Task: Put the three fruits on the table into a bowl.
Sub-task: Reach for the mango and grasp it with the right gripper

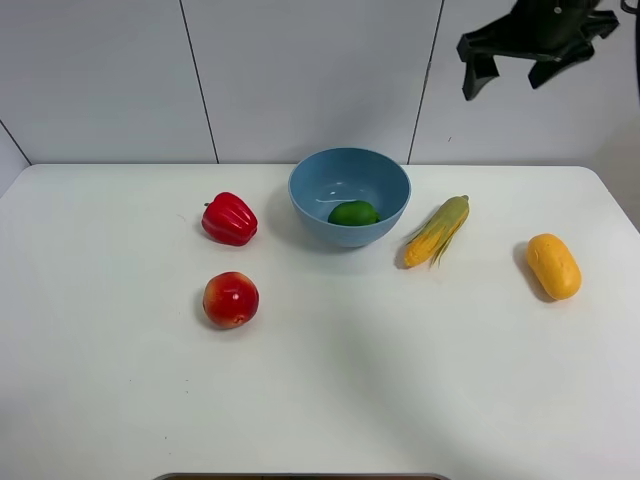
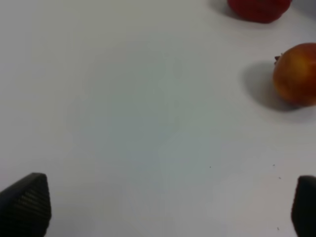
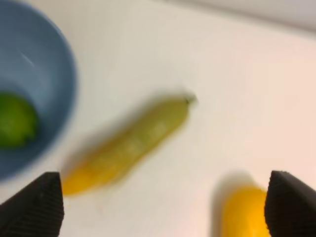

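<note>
The green lime [image 1: 353,213] lies inside the light-blue bowl [image 1: 310,200] at the back middle of the white table [image 1: 400,390]. Front left of the bowl rests the red-and-yellow apple [image 1: 231,299], also visible in the left wrist view as the apple [image 2: 297,74]. The yellow-orange mango [image 1: 554,266] lies far right. My right gripper [image 1: 510,72] hangs high above the back right, open and empty; its wrist view shows the bowl [image 3: 44,59], the lime [image 3: 15,121] and the mango [image 3: 244,215] below the right gripper [image 3: 160,205]. My left gripper [image 2: 165,210] is open over bare table, off the exterior view.
A glossy red bell pepper [image 1: 229,219] sits left of the bowl, behind the apple, and also shows as the pepper [image 2: 257,9] in the left wrist view. A corn cob [image 1: 437,231] with green husk lies between bowl and mango; the blurred corn cob [image 3: 128,145] shows below the right gripper.
</note>
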Controlling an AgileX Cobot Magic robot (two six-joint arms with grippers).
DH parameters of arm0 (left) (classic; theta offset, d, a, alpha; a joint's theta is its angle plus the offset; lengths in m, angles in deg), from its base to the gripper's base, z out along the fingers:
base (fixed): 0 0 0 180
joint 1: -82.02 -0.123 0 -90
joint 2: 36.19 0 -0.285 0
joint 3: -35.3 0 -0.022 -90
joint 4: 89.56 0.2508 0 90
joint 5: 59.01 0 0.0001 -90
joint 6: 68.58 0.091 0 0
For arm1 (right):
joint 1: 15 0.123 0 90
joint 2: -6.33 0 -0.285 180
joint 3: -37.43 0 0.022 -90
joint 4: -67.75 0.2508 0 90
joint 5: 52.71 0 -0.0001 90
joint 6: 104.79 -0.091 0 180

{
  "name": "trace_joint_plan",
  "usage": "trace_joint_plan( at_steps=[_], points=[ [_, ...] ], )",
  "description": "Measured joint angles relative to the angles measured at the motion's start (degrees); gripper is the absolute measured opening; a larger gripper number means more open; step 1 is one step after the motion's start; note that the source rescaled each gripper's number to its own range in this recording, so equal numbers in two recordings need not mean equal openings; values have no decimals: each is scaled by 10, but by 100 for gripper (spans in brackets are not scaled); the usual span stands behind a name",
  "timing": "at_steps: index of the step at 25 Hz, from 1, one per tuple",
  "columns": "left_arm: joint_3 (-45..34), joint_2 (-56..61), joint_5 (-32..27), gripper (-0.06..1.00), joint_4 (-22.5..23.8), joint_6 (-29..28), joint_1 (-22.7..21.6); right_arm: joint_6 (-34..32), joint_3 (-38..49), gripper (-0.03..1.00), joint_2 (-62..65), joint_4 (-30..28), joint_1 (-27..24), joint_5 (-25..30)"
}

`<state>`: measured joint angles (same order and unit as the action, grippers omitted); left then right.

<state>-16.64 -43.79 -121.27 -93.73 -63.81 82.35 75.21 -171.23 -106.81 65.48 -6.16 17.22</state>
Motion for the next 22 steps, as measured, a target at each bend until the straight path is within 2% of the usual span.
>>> trace_joint_plan(
  at_steps=[7,12,16,22],
  points=[
    [0,0,0,100,0,0,0,0,168,60,45,0,-82,0],
    [0,0,0,100,0,0,0,0,259,60,50,0,-110,-43],
    [0,0,0,100,0,0,0,0,294,60,50,-13,-111,-76],
    [0,0,0,100,0,0,0,0,299,60,51,-40,-122,-99]
  ],
)
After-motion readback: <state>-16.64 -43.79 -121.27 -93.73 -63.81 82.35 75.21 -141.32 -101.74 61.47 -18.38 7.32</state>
